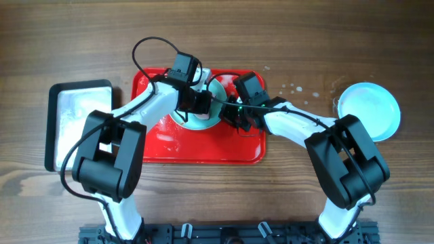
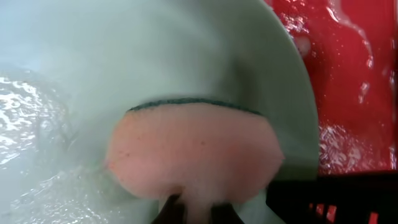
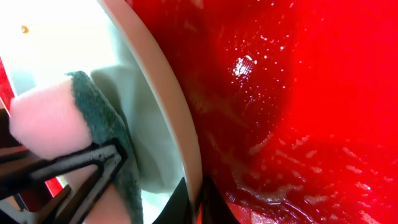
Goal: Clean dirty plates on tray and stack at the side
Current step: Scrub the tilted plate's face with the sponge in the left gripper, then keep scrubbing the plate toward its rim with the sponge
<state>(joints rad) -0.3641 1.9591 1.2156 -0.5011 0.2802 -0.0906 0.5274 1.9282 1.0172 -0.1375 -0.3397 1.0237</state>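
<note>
1. Red tray (image 1: pixel 224 150): we are finding it lying at the middle of the tabletop (image 1: pixel 271 203), its floor glistening with water and suds in both wrist views.

2. First plate (image 1: pixel 203 124): we are seeing this pale turquoise piece sitting over the red tray's far half, mostly hidden overhead beneath the two wrists. In the right wrist view its raised rim is appearing lifted off the red floor on that side. A small brown speck is showing on its inner face.

3. Right jaws: we are noting them closed on that rim, one dark finger on each side of it at the bottom of the right wrist view.

4. Left jaws: we are noting them closed on a sponge (image 2: pixel 193 155) of pink foam with a dark green scouring layer. The green side is pressing against the first plate's wet inner face.

5. Second plate (image 1: pixel 369 112): we are seeing it lying flat on the bare tabletop at the right, well apart from the red tray, its surface shining.

6. Black-rimmed tray (image 1: pixel 71 112): white inside, it is lying just left of the red tray, partly under the left arm (image 1: pixel 108 152).

7. Water drops (image 1: pixel 293 88): we are finding them scattered on the tabletop between the red tray and the second plate.
</note>
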